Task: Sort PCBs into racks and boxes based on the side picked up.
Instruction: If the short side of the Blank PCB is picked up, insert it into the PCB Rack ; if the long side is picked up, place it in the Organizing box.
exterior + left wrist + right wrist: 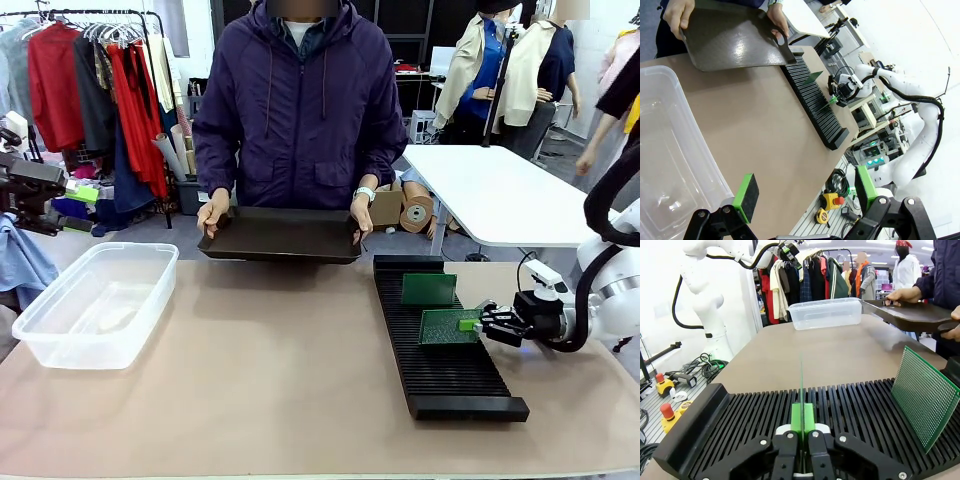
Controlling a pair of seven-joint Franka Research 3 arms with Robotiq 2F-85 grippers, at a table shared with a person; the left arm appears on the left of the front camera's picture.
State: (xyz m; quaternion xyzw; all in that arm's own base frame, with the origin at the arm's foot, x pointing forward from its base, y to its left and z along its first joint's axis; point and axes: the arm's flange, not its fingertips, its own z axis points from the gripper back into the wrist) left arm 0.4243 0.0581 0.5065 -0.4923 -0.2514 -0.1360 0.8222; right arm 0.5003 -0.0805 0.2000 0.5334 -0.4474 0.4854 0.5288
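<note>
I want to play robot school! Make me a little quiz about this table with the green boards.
1. True or false: the right pincer is shut on a green board over the black rack.
2. How many green boards are at the rack? A) one B) two C) four
3. Fill in: the person's hands hold a dark ____.

Key:
1. True.
2. B: one held, another board standing in a slot.
3. Tray. The clear tub sits apart, on the robot's left.

Left gripper (pixel 802 192) fingers spread at 6 o'clock; clear box (pixel 670 165) at 9; black rack (pixel 812 107) centre, one PCB (pixel 813 77) upright; person's hands hold dark tray (pixel 732 37) at 11.
</note>
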